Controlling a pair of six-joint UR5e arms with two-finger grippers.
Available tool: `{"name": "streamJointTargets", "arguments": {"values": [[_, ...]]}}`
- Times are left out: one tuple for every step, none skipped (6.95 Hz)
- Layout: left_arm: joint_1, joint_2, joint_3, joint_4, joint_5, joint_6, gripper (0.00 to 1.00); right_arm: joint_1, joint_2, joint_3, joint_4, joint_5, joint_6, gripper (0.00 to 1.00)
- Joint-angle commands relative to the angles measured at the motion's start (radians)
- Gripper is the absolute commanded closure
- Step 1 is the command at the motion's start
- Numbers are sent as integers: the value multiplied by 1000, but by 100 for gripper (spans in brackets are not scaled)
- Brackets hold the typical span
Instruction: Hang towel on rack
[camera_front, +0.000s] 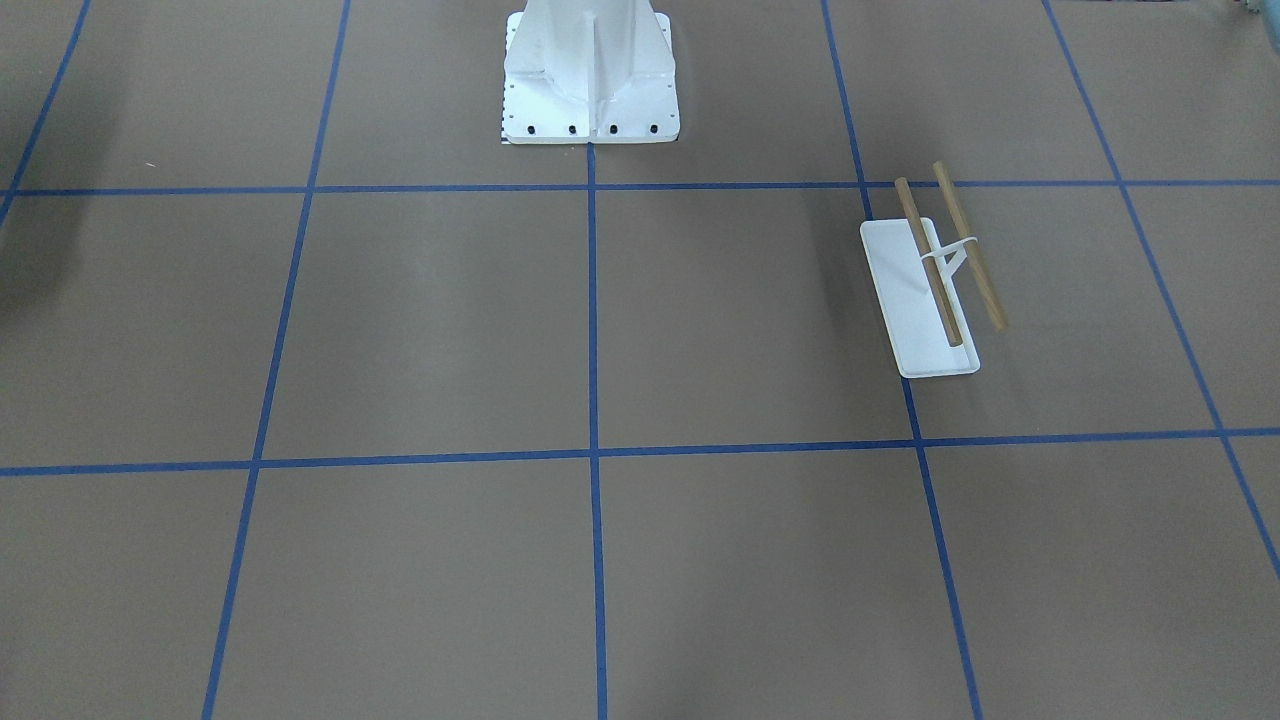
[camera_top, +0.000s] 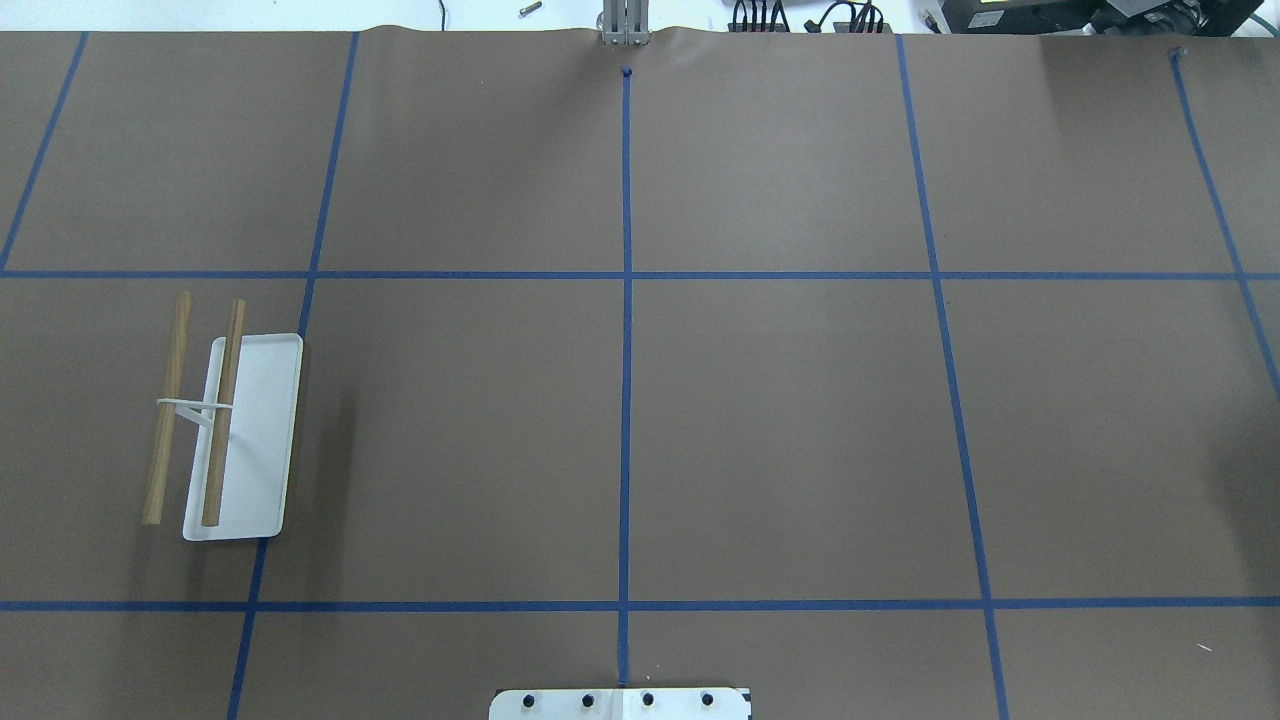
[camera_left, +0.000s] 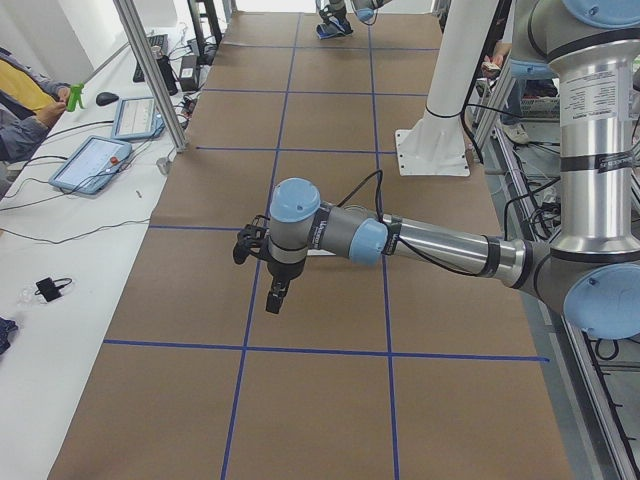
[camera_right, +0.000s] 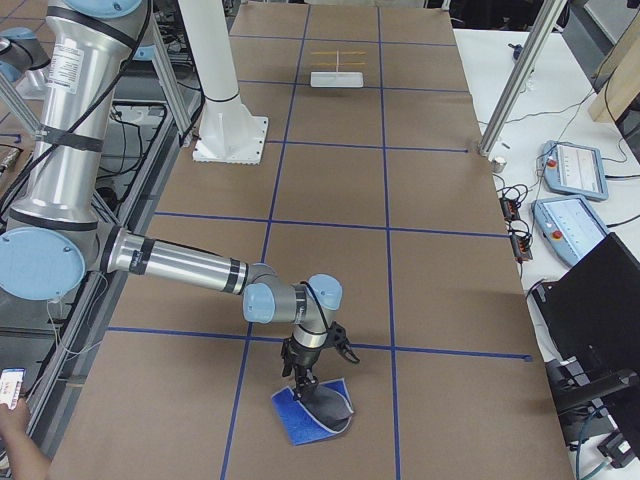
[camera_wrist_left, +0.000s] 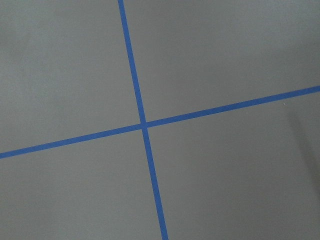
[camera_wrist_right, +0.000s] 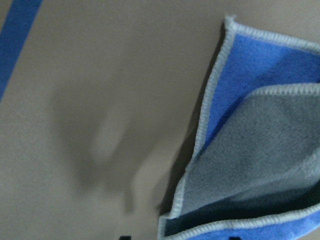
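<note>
My right gripper (camera_right: 303, 383) at the towel (camera_wrist_right: 260, 145), 4 o'clock on the tabletop (camera_wrist_right: 100, 75): soft, light, likely best pinched at its stitched edge (camera_wrist_right: 211, 95); gripper opening, cannot tell.

There is one small soft cloth towel (camera_right: 315, 412), dark grey on one face and bright blue on the other, with a pale stitched edge. There is one small rack (camera_top: 265, 430), made of one flat white rectangular base, one thin white support and two parallel light-brown wooden rods (camera_top: 217, 470). One large white bolted pedestal (camera_front: 590, 75) shows. There are two silver-and-blue robot arms, the left arm (camera_left: 440, 245) and the right arm (camera_right: 180, 262). Each carries one black two-finger gripper: the left gripper (camera_left: 276, 298) and the right gripper (camera_right: 303, 383). Two grey touchscreen tablets (camera_right: 575, 167) show.
</note>
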Motion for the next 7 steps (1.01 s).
{"name": "streamJointTargets", "arguments": {"values": [[0, 1, -2, 0, 0, 0, 2, -1, 2, -4, 0, -2, -2, 43], [0, 1, -2, 0, 0, 0, 2, -3, 2, -10, 2, -2, -4, 43], [-2, 1, -2, 0, 0, 0, 2, -3, 4, -16, 2, -2, -4, 39], [-2, 1, -3, 0, -2, 0, 2, -6, 4, -18, 0, -2, -4, 36], [-2, 0, -3, 0, -2, 0, 2, -6, 4, -18, 0, 0, -4, 37], [-2, 0, -5, 0, -2, 0, 2, -6, 4, -18, 0, 0, -4, 46], [-2, 0, -5, 0, 0, 0, 2, -6, 4, -22, 2, -2, -4, 64]]}}
